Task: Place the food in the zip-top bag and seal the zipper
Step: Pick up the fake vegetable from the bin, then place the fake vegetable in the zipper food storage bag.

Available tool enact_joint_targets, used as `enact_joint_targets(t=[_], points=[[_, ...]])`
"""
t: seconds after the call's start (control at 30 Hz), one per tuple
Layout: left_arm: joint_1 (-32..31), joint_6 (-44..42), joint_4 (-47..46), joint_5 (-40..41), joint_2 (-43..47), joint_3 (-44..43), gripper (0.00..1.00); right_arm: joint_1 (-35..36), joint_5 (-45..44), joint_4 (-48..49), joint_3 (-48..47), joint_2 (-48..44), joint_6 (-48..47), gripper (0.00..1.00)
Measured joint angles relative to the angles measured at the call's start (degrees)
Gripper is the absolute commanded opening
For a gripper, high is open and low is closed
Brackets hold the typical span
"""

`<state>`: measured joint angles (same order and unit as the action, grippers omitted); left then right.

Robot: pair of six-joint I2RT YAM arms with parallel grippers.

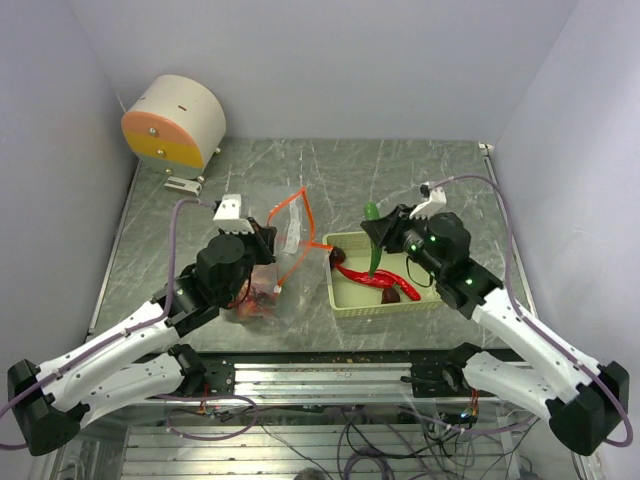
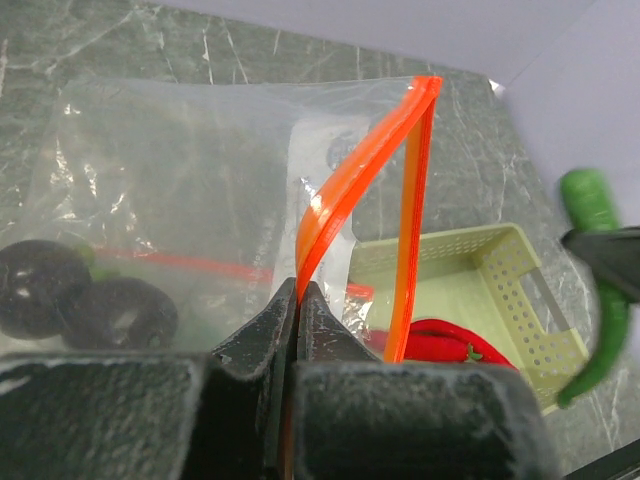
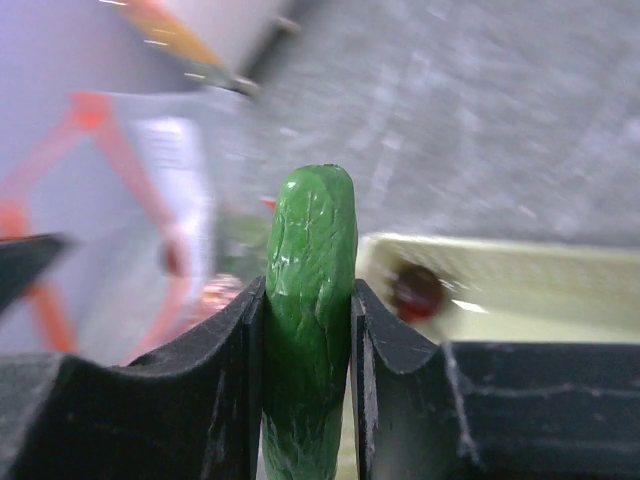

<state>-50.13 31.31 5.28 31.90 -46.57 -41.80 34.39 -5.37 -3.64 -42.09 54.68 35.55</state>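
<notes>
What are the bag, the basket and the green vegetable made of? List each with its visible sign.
The bag: thin clear plastic film, glossy; it creases and shows the table through it. The basket: likely rigid moulded plastic, pale green, matte, with rows of holes. The green vegetable: seemingly plastic or rubber, shiny wrinkled skin with highlights.
</notes>
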Motion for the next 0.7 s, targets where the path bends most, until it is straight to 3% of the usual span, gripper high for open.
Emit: enact_joint_targets(t=[0.13, 0.27, 0.53, 0.7], points=[[0.00, 0.00, -0.50, -0.94, -2.69, -0.70, 0.07, 2.21, 9.64, 9.94, -1.05, -2.71, -1.14, 0.03], [0.00, 0.20, -1.20, -2.43, -4.98, -1.36, 0.07, 6.69, 11.78, 19.39, -1.01, -0.61, -1.64, 0.03], [0.00, 0.63, -1.49, -6.23, -8.61, -5.35, 0.07, 21.22, -4.37, 46.07, 6.93, 6.67, -7.34, 0.03], [0.00, 0.87, -1.75, -8.17, -8.79, -7.15, 0.07, 26.29, -15.23, 63.65, 8.17, 15.45, -14.03, 0.03]])
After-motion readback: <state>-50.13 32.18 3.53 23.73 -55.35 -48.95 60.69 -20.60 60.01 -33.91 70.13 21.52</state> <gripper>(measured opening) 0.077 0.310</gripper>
